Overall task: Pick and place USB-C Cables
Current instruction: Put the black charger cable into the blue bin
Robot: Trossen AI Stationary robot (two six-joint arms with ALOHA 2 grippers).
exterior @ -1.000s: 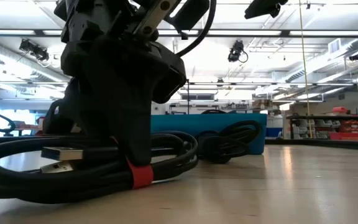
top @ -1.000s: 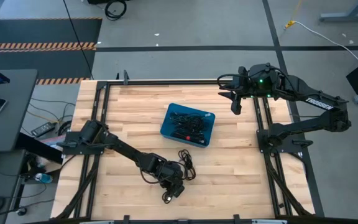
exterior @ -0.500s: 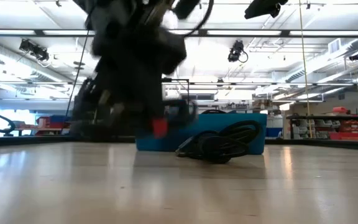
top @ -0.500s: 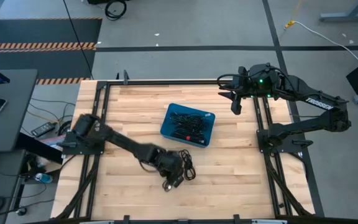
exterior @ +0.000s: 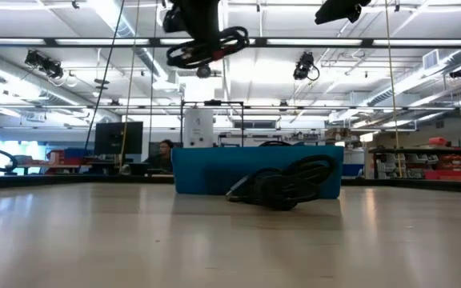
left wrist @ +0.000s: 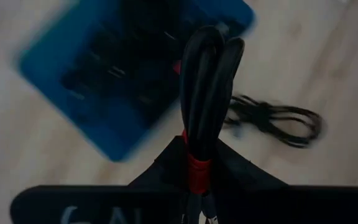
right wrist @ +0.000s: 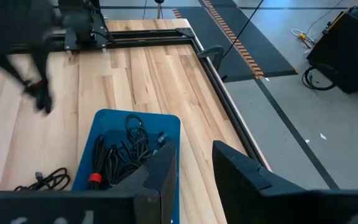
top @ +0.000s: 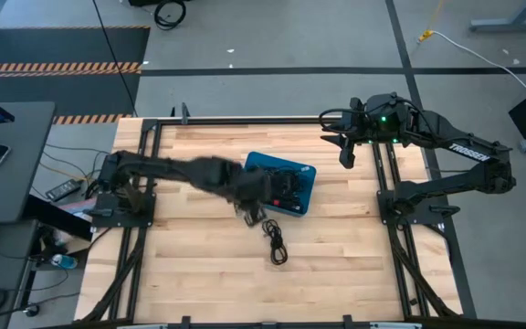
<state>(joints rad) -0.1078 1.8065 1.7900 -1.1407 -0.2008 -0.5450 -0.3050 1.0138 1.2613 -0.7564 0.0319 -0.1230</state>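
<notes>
My left gripper (top: 252, 203) hangs high over the table beside the near left corner of the blue bin (top: 309, 171), shut on a black coiled USB-C cable (left wrist: 207, 81) with a red tie. The bin holds several more black cables (right wrist: 126, 152). It rests flat on the table. One loose cable (top: 275, 242) lies on the wood near the bin, in front of its wall (exterior: 206, 172) in the low view. My right gripper (top: 345, 151) waits at the far right, open, with nothing between its fingers (right wrist: 166, 174). My left gripper pinches the cable bundle between its two fingers at the red tie (left wrist: 197, 169). The fingers slant down from above and lie along the bundle. The looped end (left wrist: 211, 46) sticks out past the fingertips. The bundle (exterior: 210, 44) is lifted clear, high above the table and bin.
Black frame rails (top: 144, 210) run along the table's left and right sides. Bare wood lies to the left of the bin and along the near edge. Beyond the table a person (exterior: 165, 152) sits in the room.
My left gripper has risen from the table near its near edge and swung toward the far edge, to the blue bin, rolling as it went. The bundle with the red tie, which lay on the wood, is lifted clear and carried along. The loose cable stayed in place.
</notes>
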